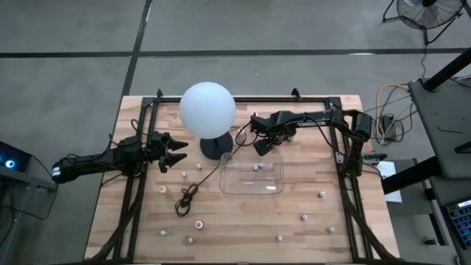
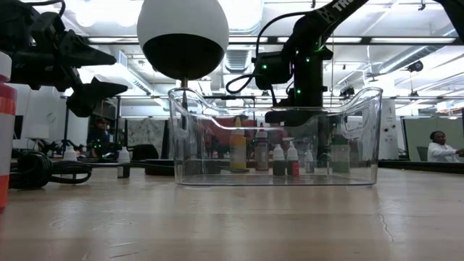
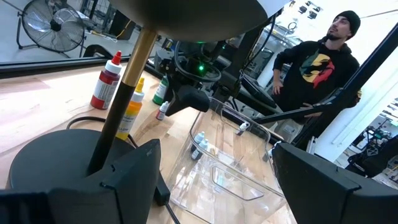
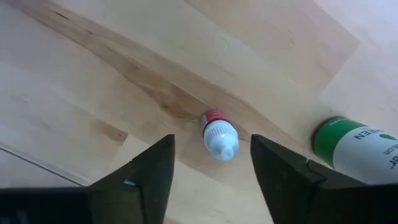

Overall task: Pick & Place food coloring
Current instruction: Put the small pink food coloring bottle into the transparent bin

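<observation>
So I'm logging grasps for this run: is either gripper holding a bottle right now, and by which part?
Nothing is held. The right gripper straddles a small red bottle without touching it; the left gripper hangs open beside the lamp.

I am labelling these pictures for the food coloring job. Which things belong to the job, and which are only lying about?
Belong to the job:
- small dropper bottles scattered on the table
- red bottle between the right gripper fingers, which are open around it
- clear tray

Lying about:
- globe lamp
- black cable
- left gripper, waiting open beside the lamp
</observation>
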